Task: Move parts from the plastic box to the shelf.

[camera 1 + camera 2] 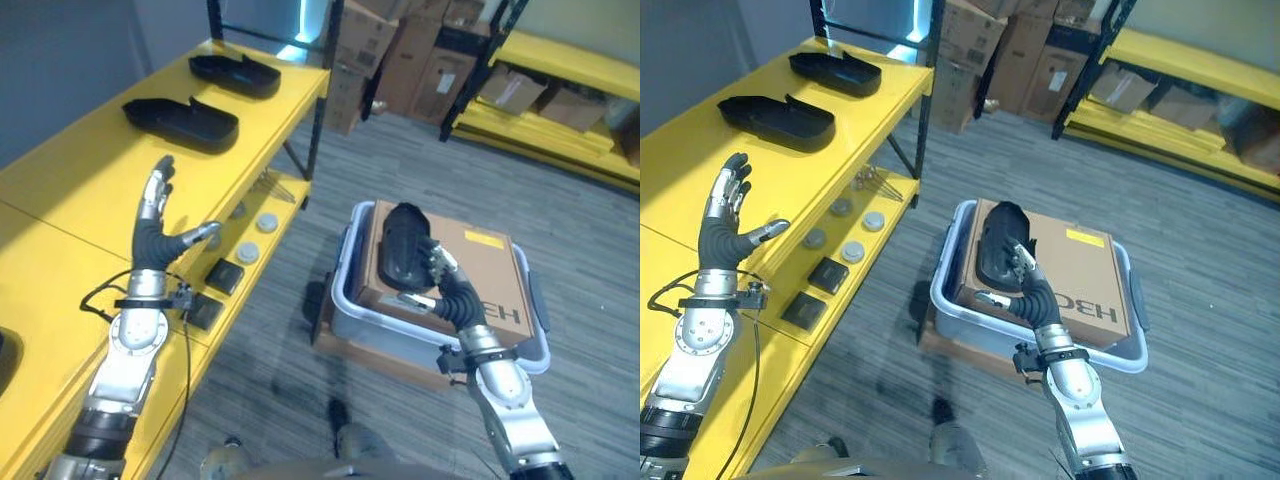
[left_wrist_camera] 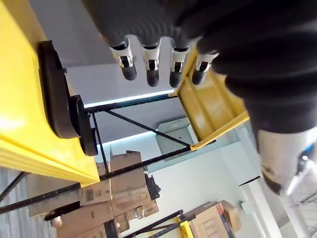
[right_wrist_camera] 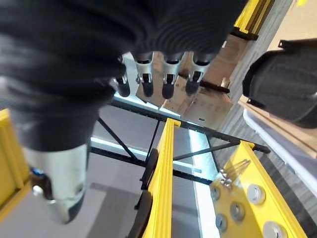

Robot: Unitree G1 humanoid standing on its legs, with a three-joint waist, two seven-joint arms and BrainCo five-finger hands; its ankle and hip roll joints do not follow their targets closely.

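Fingers (image 1: 157,190) of the left hand (image 1: 155,235) are held straight and spread, thumb out to the side, above the yellow shelf (image 1: 80,190), and nothing is gripped. The right hand (image 1: 440,282) is seen beside a black part (image 1: 402,250) in the box (image 1: 345,290), its fingers only loosely bent and open beside the part's edge; whether they touch it cannot be told, and in the right wrist view they are straight and open, holding nothing.

That part is a dark, matte, elongated moulded shell with rounded ends, lying on a brown carton (image 1: 475,265) that sits inside the pale grey plastic box on the floor. One part is counted in the box. Two more black parts (image 1: 180,120) of the same kind lie on the top shelf level, well apart from each other. On the lower shelf level several round grey discs (image 1: 246,253) and two small black square blocks (image 1: 224,275) are seen.
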